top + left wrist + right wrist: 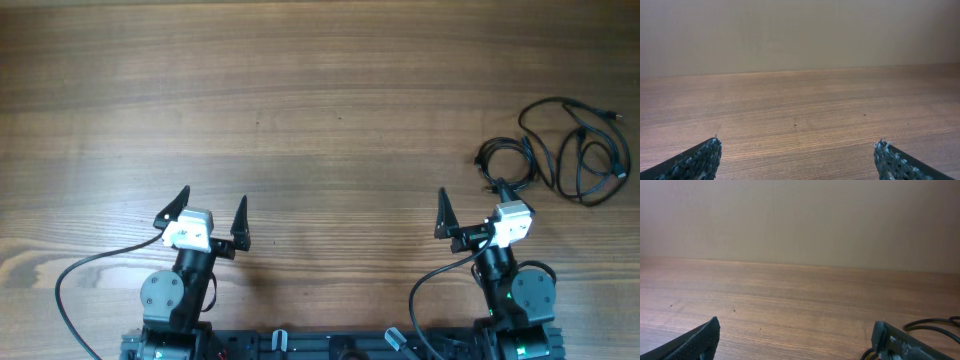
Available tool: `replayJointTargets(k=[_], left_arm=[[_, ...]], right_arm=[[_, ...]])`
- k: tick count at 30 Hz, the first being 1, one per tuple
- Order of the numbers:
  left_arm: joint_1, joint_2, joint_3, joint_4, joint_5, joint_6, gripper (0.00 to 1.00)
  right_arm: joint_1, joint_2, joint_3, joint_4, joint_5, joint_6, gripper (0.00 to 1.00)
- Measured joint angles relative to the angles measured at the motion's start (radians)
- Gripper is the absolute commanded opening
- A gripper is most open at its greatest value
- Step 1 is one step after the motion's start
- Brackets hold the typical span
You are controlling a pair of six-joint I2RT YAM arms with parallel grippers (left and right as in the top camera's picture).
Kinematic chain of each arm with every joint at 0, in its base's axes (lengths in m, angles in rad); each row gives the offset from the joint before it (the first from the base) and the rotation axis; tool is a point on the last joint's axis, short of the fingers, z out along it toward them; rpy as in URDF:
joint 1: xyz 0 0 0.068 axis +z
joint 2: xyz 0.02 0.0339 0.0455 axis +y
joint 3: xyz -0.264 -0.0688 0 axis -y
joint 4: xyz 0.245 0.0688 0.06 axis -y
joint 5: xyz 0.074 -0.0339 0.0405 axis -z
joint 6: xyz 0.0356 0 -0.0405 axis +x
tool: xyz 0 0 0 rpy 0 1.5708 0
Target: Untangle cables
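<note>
Ahead of my left end effector [213, 196] I see only bare tabletop [320, 110], open across the middle. On my right the cables [560, 150] sprawl near the right edge, their nearest loop just beside the outer finger of my right end effector [470, 196].

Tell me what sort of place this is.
Probably a robotics lab bench: a wooden table, the robot's left hand and right hand open near its edge, black cables laid out, a plain wall behind.

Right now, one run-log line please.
cables: tangled, right side | left end effector: open, empty | right end effector: open, empty
</note>
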Motion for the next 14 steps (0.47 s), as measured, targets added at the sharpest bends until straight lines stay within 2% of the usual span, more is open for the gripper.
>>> replayJointTargets(k=[14], left_arm=[[0.000,0.000,0.000,0.000,0.000,0.000,1.00]], right_arm=[[0.000,0.000,0.000,0.000,0.000,0.000,0.99]])
